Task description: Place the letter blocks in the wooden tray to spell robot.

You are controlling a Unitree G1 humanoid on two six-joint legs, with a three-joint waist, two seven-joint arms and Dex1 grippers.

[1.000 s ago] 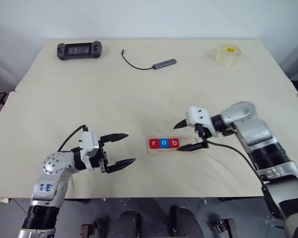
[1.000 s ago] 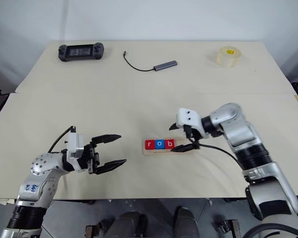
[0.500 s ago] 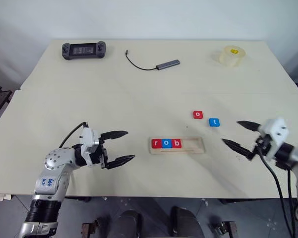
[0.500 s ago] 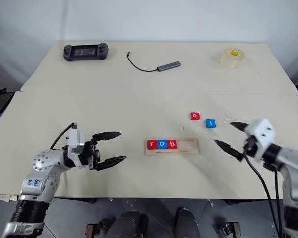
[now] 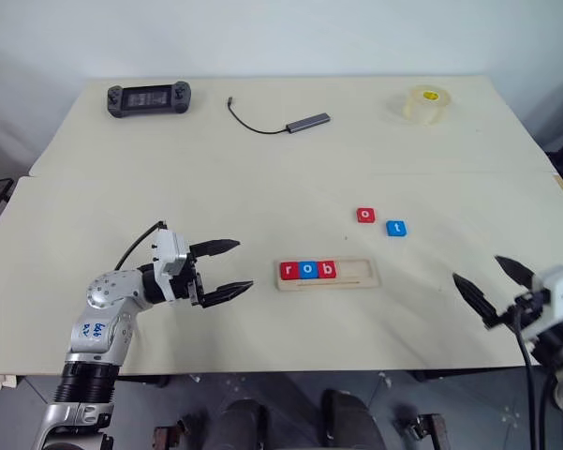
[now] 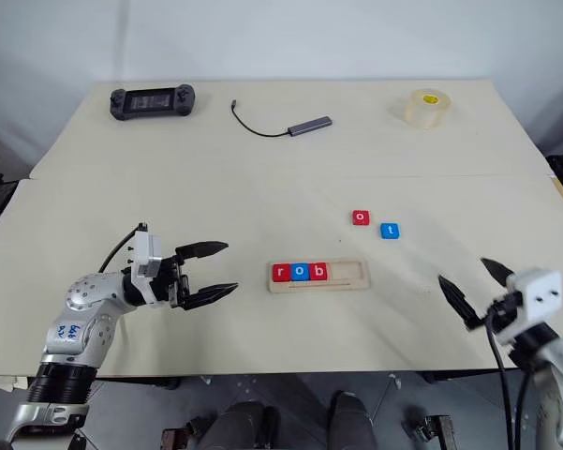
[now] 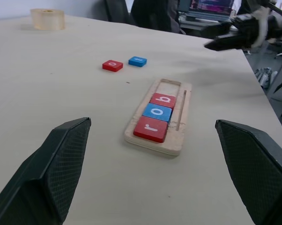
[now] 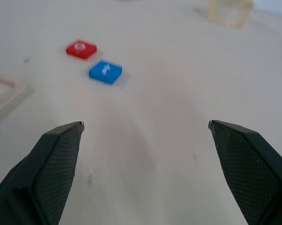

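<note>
The wooden tray (image 5: 365,275) lies at the table's front centre. Its left part holds three letter blocks side by side: a red r (image 5: 288,271), a blue o (image 5: 307,270) and a red b (image 5: 327,270); its right part is bare. Behind and to the right of the tray, a red o (image 5: 366,215) and a blue t (image 5: 396,228) lie loose on the table. My left gripper (image 5: 244,264) stands open, level, left of the tray and pointing at it. My right gripper (image 5: 478,269) is open and empty near the front right edge, well right of the tray.
Along the far edge sit a black game controller (image 5: 150,96), a grey USB hub with a cable (image 5: 307,121) and a roll of clear tape (image 5: 422,103). A seam (image 5: 262,172) runs across the tabletop behind the loose blocks.
My right gripper has swung away from the tray's right end, out to the front right edge, uncovering the loose o and t. The left gripper has hardly moved.
</note>
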